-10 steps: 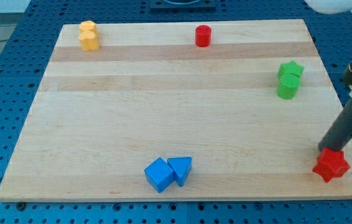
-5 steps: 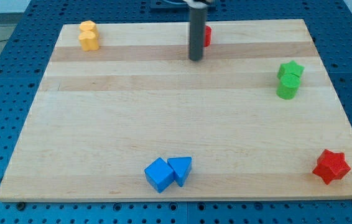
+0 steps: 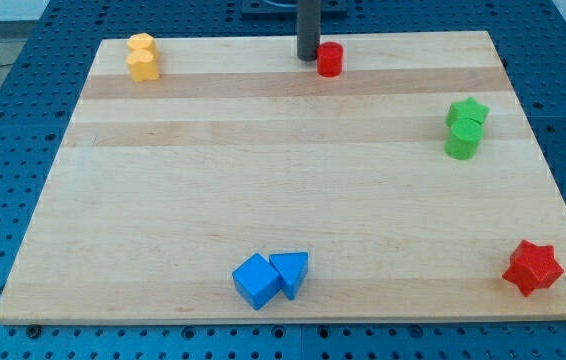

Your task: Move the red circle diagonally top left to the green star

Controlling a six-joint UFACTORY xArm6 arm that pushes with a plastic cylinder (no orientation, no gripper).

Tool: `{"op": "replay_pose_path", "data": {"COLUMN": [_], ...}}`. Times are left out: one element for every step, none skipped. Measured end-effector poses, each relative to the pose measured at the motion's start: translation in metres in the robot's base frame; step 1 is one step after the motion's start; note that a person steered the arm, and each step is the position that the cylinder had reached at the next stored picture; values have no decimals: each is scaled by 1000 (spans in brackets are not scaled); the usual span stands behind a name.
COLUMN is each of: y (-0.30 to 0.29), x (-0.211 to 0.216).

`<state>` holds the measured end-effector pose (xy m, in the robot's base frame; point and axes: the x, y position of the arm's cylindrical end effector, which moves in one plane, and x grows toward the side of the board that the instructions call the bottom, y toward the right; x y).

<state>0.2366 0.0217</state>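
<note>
Right now my tip point(image 3: 307, 57) sits near the view's top edge of the wooden board point(image 3: 263, 180), just to the view's left of the red circle point(image 3: 329, 59), close beside it, though contact is hard to confirm. I carry no claw at all, only a straight dark rod, so nothing opens or closes.

The green star point(image 3: 468, 112) lies well off toward the view's right and lower than my tip, pressed against another green block point(image 3: 462, 141) just below it.

The risk, as I judge it: the red circle is a short smooth cylinder, and an off-centre push could let it slip round my rod. Pushing too far could also knock the green pair apart.

The board is pale, smooth-grained planks. Far below my tip lie a blue cube point(image 3: 255, 281) touching a blue triangle point(image 3: 291, 272); far to the left, two stacked-looking yellow blocks point(image 3: 142, 57); at the far lower right, a red star point(image 3: 533, 267).
</note>
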Motion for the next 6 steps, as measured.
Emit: {"op": "replay_pose_path", "data": {"y": [3, 14, 34, 53, 66, 67], "x": [0, -1, -1, -1, 9, 26]}}
